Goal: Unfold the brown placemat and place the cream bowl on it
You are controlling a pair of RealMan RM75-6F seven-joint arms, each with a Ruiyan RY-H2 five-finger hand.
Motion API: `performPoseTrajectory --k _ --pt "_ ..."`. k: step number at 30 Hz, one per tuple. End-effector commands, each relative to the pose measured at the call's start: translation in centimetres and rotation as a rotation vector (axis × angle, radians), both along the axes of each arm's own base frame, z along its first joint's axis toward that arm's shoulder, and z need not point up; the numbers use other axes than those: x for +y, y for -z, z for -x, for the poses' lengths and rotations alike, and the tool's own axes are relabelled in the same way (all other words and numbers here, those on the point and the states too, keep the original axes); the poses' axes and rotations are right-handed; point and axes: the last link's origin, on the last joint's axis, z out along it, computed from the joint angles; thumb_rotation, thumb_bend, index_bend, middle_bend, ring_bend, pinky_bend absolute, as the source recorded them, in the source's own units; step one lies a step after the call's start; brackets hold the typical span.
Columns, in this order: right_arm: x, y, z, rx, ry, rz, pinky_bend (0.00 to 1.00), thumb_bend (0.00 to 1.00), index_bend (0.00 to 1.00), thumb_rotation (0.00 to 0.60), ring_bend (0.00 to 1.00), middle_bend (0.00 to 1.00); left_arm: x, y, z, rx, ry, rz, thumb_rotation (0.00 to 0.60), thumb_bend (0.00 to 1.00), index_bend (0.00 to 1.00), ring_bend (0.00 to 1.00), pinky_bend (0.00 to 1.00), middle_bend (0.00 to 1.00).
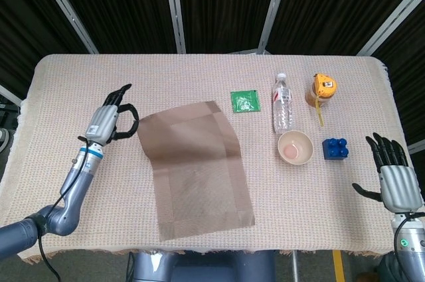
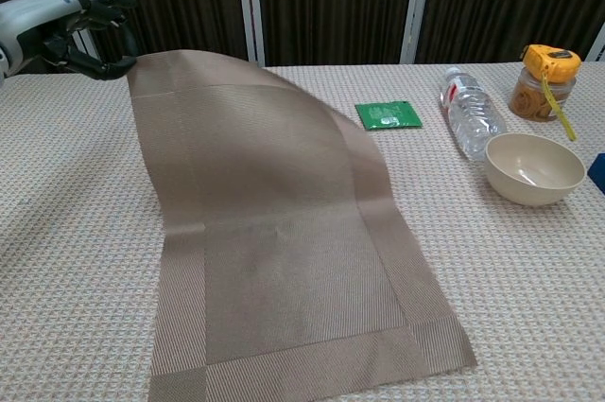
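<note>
Left hand (image 1: 106, 119) pinches far-left corner of brown placemat (image 1: 196, 169) betw. thumb and fingers; that corner is lifted off the table (image 1: 60, 83), so far half of mat arches up while near half lies flat, per chest view. Mat sits centre-left, just right of left hand. Right hand (image 1: 397, 179) hovers at table's right edge, fingers spread apart, holding nothing. Cream bowl (image 1: 295, 146) stands upright, well right of mat, apart from both hands. Blue toy block (image 1: 335, 148) just right of bowl; water bottle (image 1: 283, 104) lies behind bowl; green packet (image 1: 245, 101) and amber jar w/ yellow tape measure on top further back.
</note>
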Motion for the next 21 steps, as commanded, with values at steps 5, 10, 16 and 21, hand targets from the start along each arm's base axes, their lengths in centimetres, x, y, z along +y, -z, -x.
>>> performPoseTrajectory --k 5,10,16,21 --pt "0.0 0.3 -0.1 0.003 -0.004 -0.009 0.00 0.00 0.00 0.600 0.00 0.00 -1.5 -0.5 7.5 0.040 -0.113 -0.037 0.600 0.27 0.29 0.00 0.00 0.00" --pt "0.1 0.5 -0.3 0.008 -0.012 -0.018 0.00 0.00 0.00 0.600 0.00 0.00 -2.6 -1.8 10.1 0.093 -0.145 -0.048 0.600 0.00 0.00 0.00 0.00 0.00" --pt "0.3 1.1 -0.6 0.026 -0.027 -0.042 0.00 0.00 0.00 0.600 0.00 0.00 -4.7 -4.9 11.0 0.141 -0.100 -0.141 0.600 0.00 0.00 0.00 0.00 0.00" --pt "0.8 2.3 -1.7 0.060 -0.090 -0.101 0.00 0.00 0.00 0.600 0.00 0.00 -7.0 -7.4 10.5 0.246 -0.081 -0.214 0.600 0.00 0.00 0.00 0.00 0.00"
